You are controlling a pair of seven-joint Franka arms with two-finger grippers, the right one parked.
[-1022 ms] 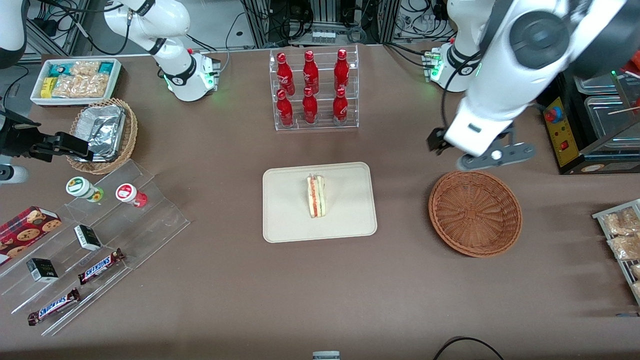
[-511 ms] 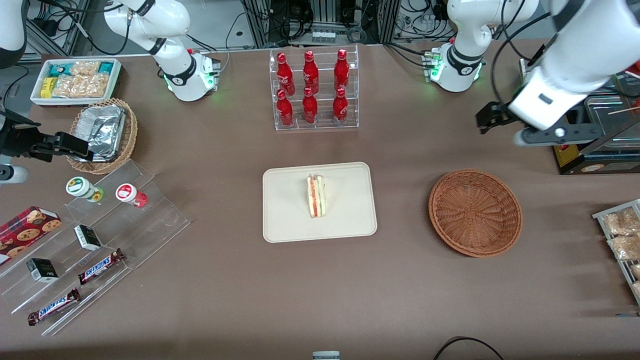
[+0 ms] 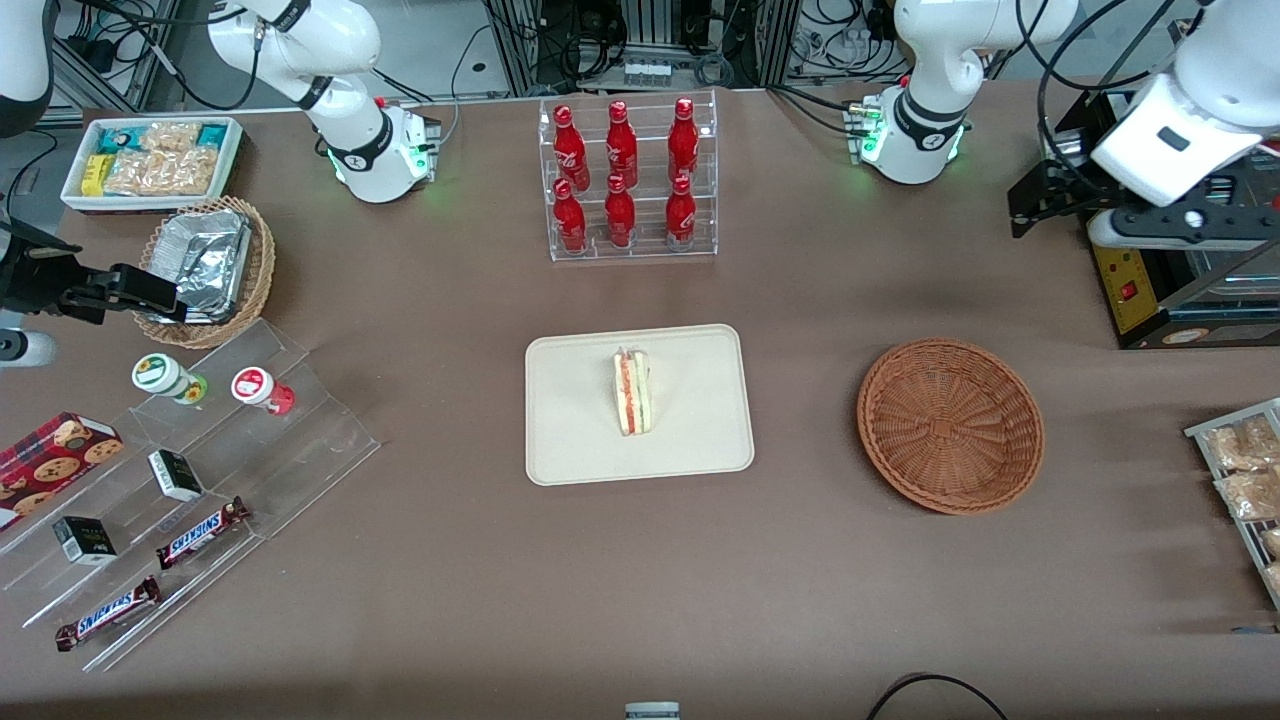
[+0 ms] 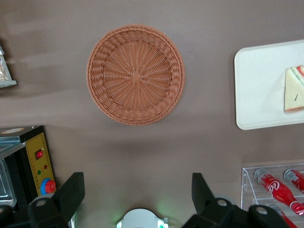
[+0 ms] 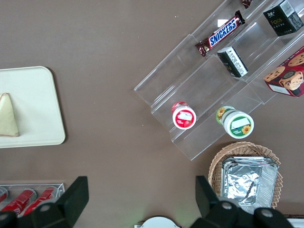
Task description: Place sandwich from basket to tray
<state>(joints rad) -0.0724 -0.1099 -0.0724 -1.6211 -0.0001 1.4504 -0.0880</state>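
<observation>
The sandwich (image 3: 633, 393), a pale wedge with red and green stripes, stands on the cream tray (image 3: 700, 440) in the middle of the table; the tray's end (image 4: 259, 90) and the sandwich (image 4: 294, 90) also show in the left wrist view. The reddish-brown wicker basket (image 3: 950, 425) lies toward the working arm's end, with nothing in it (image 4: 136, 74). My left gripper (image 3: 1040, 205) hangs high above the table edge, farther from the front camera than the basket. It is open (image 4: 137, 194), fingers wide apart with nothing between them.
A clear rack of red bottles (image 3: 625, 180) stands farther from the camera than the tray. A control box with red buttons (image 3: 1125, 265) and metal trays sit under my left arm. Snack packets (image 3: 1240, 465) lie at the working arm's table edge. Tiered acrylic shelves (image 3: 180, 480) hold snacks at the parked arm's end.
My left gripper has swung away from above the basket's rim, rising and moving toward the working arm's end of the table. The sandwich, tray and basket have not moved.
</observation>
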